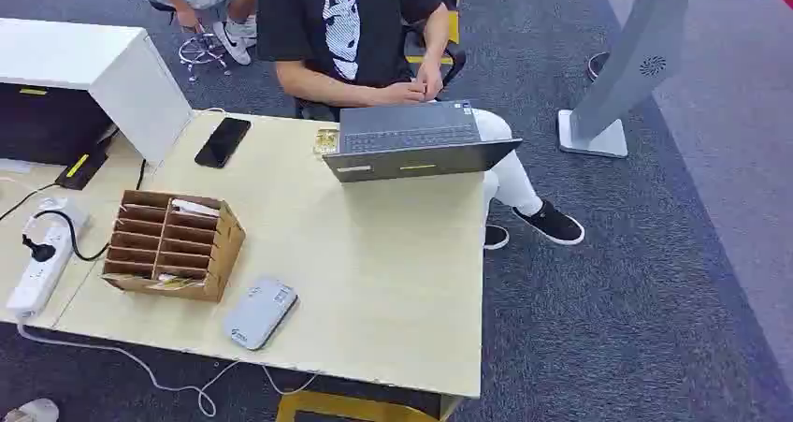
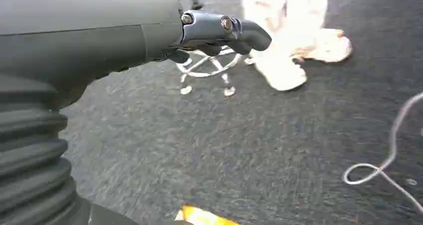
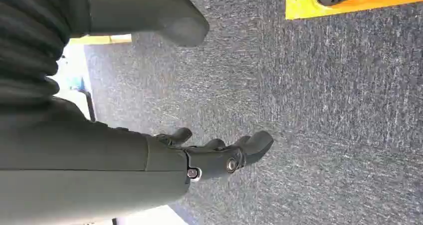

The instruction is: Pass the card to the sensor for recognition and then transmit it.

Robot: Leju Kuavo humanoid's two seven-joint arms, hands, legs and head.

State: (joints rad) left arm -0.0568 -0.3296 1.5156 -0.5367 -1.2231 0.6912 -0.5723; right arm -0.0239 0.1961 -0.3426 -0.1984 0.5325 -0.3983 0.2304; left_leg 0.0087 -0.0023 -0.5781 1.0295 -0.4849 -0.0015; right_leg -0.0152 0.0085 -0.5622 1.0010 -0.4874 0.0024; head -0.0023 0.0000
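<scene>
lying flat, the grey sensor [image 1: 260, 312] angles diagonally beside the cardboard organizer [image 1: 173, 244].

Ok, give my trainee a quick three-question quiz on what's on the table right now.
1. True or false: the grey card sensor lies at the table's near edge, beside the cardboard card rack.
2. What lies between the white box and the laptop? A) black phone B) mug C) stapler
3. Fill in: the left hand and right hand hold ____.

Key: 1 true; 2 A, the phone; 3 nothing.
</scene>
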